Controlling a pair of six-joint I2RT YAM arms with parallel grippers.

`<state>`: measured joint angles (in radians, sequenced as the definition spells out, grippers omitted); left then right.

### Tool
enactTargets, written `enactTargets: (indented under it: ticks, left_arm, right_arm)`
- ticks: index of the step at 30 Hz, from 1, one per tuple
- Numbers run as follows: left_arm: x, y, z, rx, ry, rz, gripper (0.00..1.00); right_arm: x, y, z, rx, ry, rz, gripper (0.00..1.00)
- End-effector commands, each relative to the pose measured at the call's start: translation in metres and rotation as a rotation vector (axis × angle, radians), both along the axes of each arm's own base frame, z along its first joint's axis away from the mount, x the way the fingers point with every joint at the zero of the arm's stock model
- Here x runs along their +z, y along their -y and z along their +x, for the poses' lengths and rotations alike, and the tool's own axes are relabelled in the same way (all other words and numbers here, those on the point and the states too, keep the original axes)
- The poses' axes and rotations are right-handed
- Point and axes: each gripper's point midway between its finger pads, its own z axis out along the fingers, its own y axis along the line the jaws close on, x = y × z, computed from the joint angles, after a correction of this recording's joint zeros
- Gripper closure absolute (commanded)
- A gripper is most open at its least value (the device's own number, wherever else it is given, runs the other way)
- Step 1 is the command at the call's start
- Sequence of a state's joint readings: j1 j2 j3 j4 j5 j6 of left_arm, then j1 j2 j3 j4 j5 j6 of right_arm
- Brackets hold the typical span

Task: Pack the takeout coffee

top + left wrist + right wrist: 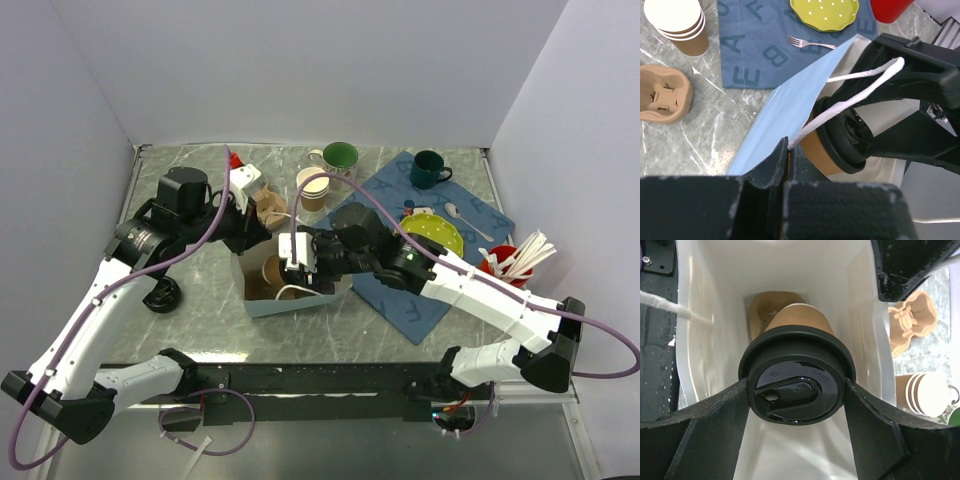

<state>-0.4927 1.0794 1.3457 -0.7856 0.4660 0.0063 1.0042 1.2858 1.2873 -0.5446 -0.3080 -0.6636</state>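
The left gripper (788,152) is pinched narrow on the rim of the light blue paper bag (300,301). Its jaws are closed with only the paper edge between them, beside one end of the white twine handle (862,92). The right gripper (797,386) reaches into the bag's mouth, and its black fingers (715,425) press against both sides of the takeout coffee's black lid (796,390). The cup sits within the bag's white interior, lid toward the opening (whether its base touches the bag's bottom I cannot tell).

Past the bag, a brown pulp cup carrier (268,208) lies on the marbled table (200,330). Just beside it stands a stack of lidless paper cups (313,188). To the right, a blue lettered cloth (395,185) carries a yellow-green plate (437,232), a fork (810,42) and a spoon (466,221). A red holder of white utensils (510,262) is at the cloth's edge. Farthest back stand a green mug (339,156) and a dark green mug (428,169), the latter on the cloth.
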Motion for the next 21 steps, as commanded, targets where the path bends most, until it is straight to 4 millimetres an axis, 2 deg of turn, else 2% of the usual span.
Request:
enactTargets:
  ticks: [1, 2, 4, 12, 18, 21]
  left_arm:
    - [0.011, 0.002, -0.002, -0.015, 0.047, -0.026, 0.99]
    - [0.01, 0.001, -0.003, -0.011, 0.046, -0.022, 0.99]
    - [0.01, -0.001, -0.004, -0.007, 0.054, -0.024, 0.99]
    - [0.023, 0.003, -0.006, -0.002, 0.058, -0.077, 0.99]
    - [0.017, 0.001, -0.003, 0.006, 0.044, -0.042, 0.99]
    - [0.016, -0.004, -0.002, 0.032, 0.04, -0.03, 0.99]
  right_arm:
    - [0.047, -0.008, 0.015, -0.061, 0.019, 0.117, 0.53]
    - [0.052, -0.008, 0.017, -0.072, 0.01, 0.134, 0.53]
    - [0.048, -0.009, 0.021, -0.088, 0.016, 0.124, 0.54]
    - [0.01, -0.001, 0.042, -0.164, 0.066, 0.013, 0.54]
    - [0.003, 0.001, 0.057, -0.233, 0.094, -0.019, 0.54]
    - [0.018, -0.001, 0.056, -0.246, 0.084, 0.022, 0.54]
